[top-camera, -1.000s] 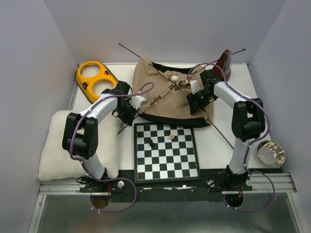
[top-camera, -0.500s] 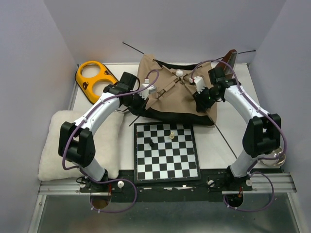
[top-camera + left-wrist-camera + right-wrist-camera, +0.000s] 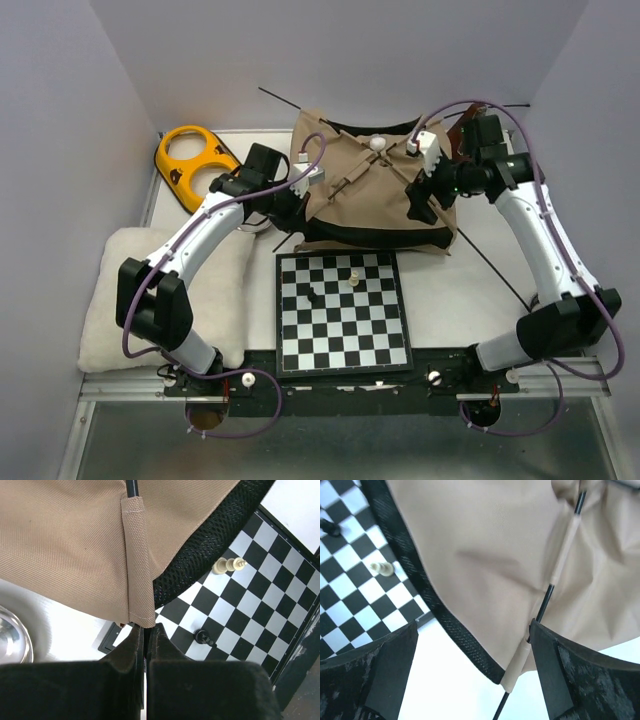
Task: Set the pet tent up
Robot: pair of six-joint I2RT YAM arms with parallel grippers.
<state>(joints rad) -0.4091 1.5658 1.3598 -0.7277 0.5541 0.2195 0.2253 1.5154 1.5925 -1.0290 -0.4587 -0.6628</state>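
The pet tent point(image 3: 372, 195), tan fabric with a black mesh edge, stands bunched at the back middle, with a white pom-pom point(image 3: 377, 143) on top and thin black poles point(image 3: 495, 265) sticking out at its corners. My left gripper point(image 3: 298, 203) is at the tent's left front corner. In the left wrist view it point(image 3: 145, 632) is shut on the pole end below a tan sleeve point(image 3: 137, 565). My right gripper point(image 3: 424, 205) hangs over the tent's right front corner. In the right wrist view it point(image 3: 475, 675) is wide open, with a pole point(image 3: 545, 602) passing close by the right finger point(image 3: 570, 680).
A chessboard point(image 3: 343, 340) lies in front of the tent, with a black piece point(image 3: 312, 296) and a white piece point(image 3: 353, 277) standing on it. A fluffy white cushion point(image 3: 120, 310) lies front left. A yellow two-hole holder point(image 3: 195, 160) lies back left. A metal bowl point(image 3: 10, 640) shows under the tent's left edge.
Both arms have pushed towards the back, and the tent has shifted back and risen with them. The right arm has swung out to the right and its elbow has lifted.
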